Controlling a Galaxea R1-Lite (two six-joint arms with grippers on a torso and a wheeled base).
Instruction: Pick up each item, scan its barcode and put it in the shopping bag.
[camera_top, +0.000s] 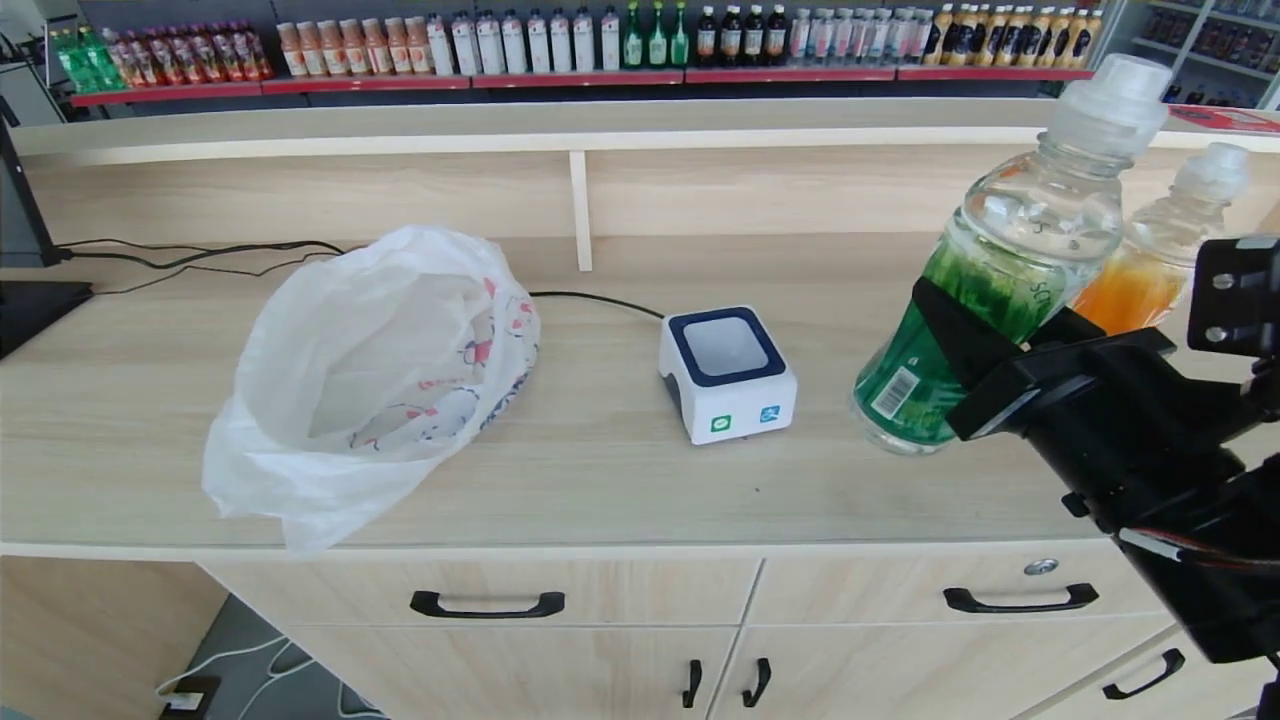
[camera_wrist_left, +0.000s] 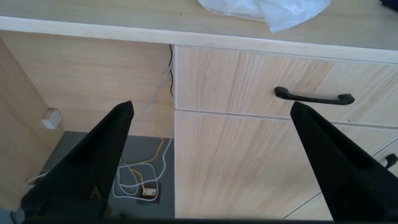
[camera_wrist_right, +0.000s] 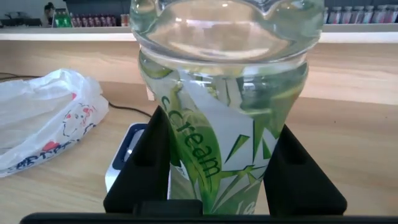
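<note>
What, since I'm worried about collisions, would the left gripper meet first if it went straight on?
Probably the cabinet's drawer fronts below the countertop: the left gripper, jaws open, points straight at them, near the black handle. Distance is unclear.

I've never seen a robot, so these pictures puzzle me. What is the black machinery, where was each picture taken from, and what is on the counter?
It is a two-armed robot at a shop checkout. The wide picture comes from a camera on its head, looking down at a counter. On it lie an open white shopping bag and a white barcode scanner. The other two pictures come from cameras on its wrists. The right jaws are shut on a green-labelled bottle, held tilted over the counter, right of the scanner; an orange bottle shows behind it. The left jaws are open and hold nothing, low in front of the drawers.
</note>
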